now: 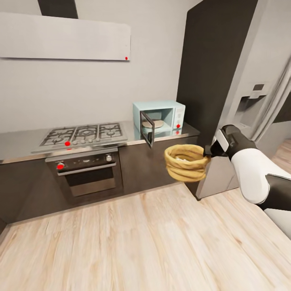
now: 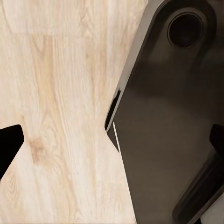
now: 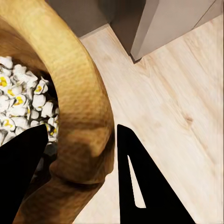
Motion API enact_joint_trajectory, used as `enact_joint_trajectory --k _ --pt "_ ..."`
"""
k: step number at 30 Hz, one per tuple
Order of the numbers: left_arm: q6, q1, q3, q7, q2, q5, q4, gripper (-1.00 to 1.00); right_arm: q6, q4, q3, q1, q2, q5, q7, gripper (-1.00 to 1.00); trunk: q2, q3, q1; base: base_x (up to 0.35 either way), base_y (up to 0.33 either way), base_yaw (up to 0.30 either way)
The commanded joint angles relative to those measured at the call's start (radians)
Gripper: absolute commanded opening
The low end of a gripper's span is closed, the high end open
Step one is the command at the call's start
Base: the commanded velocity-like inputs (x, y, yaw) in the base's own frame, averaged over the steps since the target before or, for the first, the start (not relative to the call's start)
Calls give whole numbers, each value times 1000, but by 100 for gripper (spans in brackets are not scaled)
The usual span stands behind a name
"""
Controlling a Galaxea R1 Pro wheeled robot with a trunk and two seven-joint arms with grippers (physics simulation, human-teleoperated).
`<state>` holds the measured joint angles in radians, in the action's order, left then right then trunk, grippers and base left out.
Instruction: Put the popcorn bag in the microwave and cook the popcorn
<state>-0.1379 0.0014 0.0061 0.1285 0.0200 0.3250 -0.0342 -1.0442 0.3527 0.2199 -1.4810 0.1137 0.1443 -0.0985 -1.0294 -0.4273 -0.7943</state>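
Note:
The tan popcorn bag (image 1: 186, 162) hangs in the air in front of the dark cabinets, lower than the countertop (image 1: 24, 143) and to the right of the microwave (image 1: 161, 115). My right gripper (image 1: 208, 155) is shut on the bag's rolled rim. In the right wrist view its fingers (image 3: 135, 177) sit on either side of that rim (image 3: 81, 116), and white popped popcorn (image 3: 18, 102) fills the bag. The pale blue microwave stands on the countertop with its dark door (image 1: 146, 129) swung open. My left gripper (image 2: 112, 140) is open over the wooden floor, beside the robot's dark base (image 2: 168, 140).
A gas hob (image 1: 83, 134) sits left of the microwave, above a built-in oven (image 1: 87, 169). A tall dark cabinet (image 1: 210, 60) and a steel fridge (image 1: 246, 105) stand to the right. Light wooden floor (image 1: 121, 242) spreads in front of the counter.

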Motion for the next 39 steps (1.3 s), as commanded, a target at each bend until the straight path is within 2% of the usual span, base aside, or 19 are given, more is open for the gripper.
enact_joint_trajectory --k 1,11,20,39 --pt "-2 0 0 2 0 3 -1 100 -3 2 9 -1 -1 11 0 -100 -1 -1 -1 322 0 0" --pt "-5 0 0 2 -2 1 -1 100 -3 5 9 -1 -2 15 1 -100 -1 -1 -1 320 0 0" --pt "-11 0 -2 10 -3 -4 -1 100 -3 5 9 -1 -4 15 1 -100 -1 -1 -1 92 0 0" --pt "-11 0 0 10 -2 -1 -1 100 -3 6 14 -1 -8 12 3 -100 -1 -1 -1 314 0 0"
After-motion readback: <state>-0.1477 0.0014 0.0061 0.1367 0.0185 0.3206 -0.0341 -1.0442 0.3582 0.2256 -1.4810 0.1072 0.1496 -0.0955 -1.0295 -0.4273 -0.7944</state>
